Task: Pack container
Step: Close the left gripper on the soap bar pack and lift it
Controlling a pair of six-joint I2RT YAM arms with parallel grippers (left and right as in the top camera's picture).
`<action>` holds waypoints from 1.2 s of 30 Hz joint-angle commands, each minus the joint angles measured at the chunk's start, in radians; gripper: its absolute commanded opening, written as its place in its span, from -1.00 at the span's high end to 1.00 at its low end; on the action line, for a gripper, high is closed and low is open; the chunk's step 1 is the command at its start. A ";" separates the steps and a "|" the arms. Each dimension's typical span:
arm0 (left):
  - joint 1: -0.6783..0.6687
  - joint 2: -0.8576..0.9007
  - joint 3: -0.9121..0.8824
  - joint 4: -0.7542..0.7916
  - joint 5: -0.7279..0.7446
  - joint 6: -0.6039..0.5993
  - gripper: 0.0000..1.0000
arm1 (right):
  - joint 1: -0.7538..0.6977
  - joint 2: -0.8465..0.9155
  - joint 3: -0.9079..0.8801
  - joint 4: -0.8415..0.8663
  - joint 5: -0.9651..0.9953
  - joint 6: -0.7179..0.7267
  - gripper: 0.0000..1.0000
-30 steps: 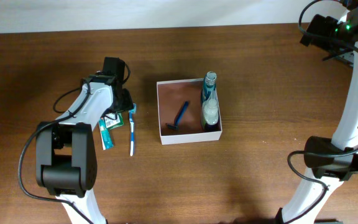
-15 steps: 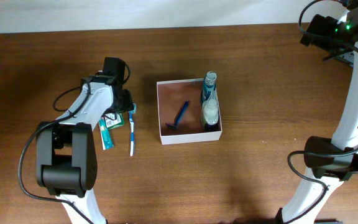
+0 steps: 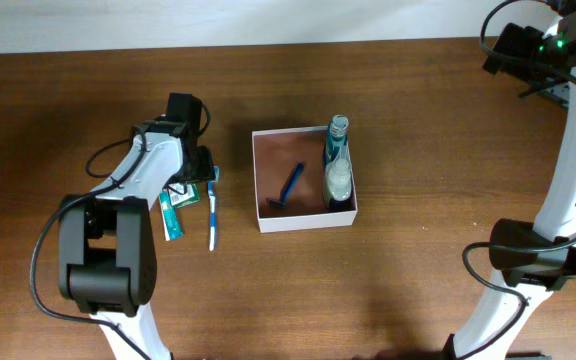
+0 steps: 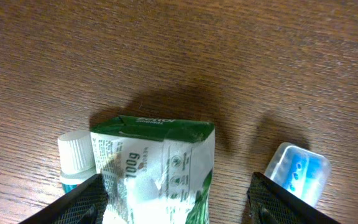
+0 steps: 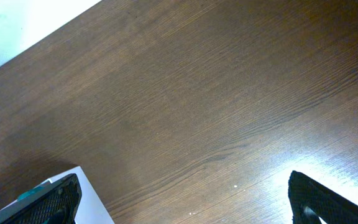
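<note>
The container (image 3: 264, 216), a shallow white-walled box with a reddish-brown floor, sits mid-table. It holds a blue razor (image 3: 290, 187) and two bottles (image 3: 338, 160) along its right wall. My left gripper (image 3: 192, 172) is left of it, low over a green-and-white soap box (image 4: 157, 162). Its jaws (image 4: 188, 208) are open, one finger on each side of the soap box. My right gripper (image 5: 185, 199) is open and empty, high above bare table; the container's white corner (image 5: 92, 202) shows by its left finger.
A tube with a white cap (image 4: 74, 154) lies against the green box's left side. A blue-and-white toothbrush (image 3: 212, 208) lies right of the box and tube; its capped head (image 4: 297, 169) is near my right finger. The right arm (image 3: 568, 130) stands at the table's right edge.
</note>
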 commanded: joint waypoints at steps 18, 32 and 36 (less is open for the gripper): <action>0.004 0.047 -0.015 -0.003 0.011 0.012 -0.20 | -0.003 -0.014 0.002 -0.005 0.008 -0.006 -0.97; 0.004 0.040 0.002 -0.008 0.011 0.035 0.81 | -0.003 -0.014 0.002 -0.005 0.008 -0.006 -0.97; 0.004 0.021 0.051 -0.031 0.011 0.050 0.84 | -0.003 -0.014 0.002 -0.005 0.008 -0.006 -0.97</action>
